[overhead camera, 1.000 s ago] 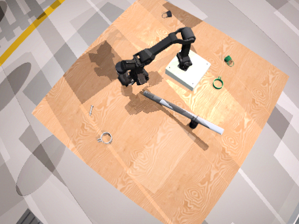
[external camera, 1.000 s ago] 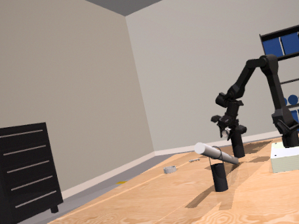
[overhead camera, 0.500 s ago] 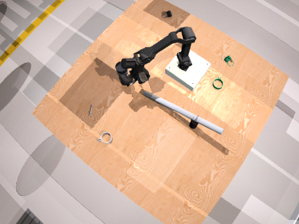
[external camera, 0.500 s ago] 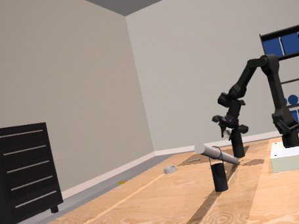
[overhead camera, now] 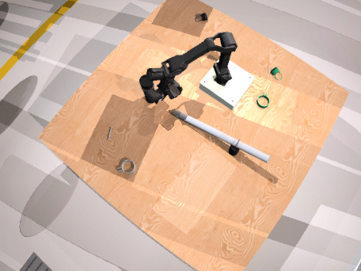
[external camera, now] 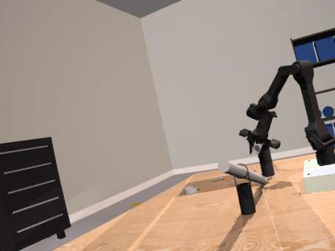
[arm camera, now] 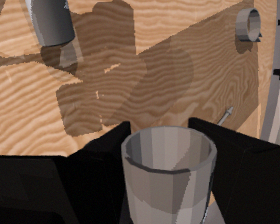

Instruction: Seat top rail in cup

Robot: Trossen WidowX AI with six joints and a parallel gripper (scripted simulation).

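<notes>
The light-grey rail (overhead camera: 222,132) (external camera: 235,169) (arm camera: 52,22) passes through the thin loop (external camera: 249,174) of the cap on the short black post (overhead camera: 233,150) (external camera: 246,202). It slopes: its near end in the exterior view is raised, its other end is low by the big post. The big black post (overhead camera: 148,99) (external camera: 267,164) stands beside the gripper. My gripper (arm camera: 159,126) (external camera: 260,146) is shut on the grey rail-end cup (arm camera: 169,175) (external camera: 256,148), high above the rail's low end. The cup's mouth is empty and the rail is outside it. The brace band is hidden.
A grey ring band (overhead camera: 122,167) (external camera: 190,191) (arm camera: 242,25) and a bolt (overhead camera: 110,133) (external camera: 217,179) (arm camera: 226,116) lie on the table. A green ring (overhead camera: 258,103), a green cap (overhead camera: 275,71) and a black cap (overhead camera: 203,17) lie farther off. The arm stands on a white base (overhead camera: 241,80) (external camera: 319,184).
</notes>
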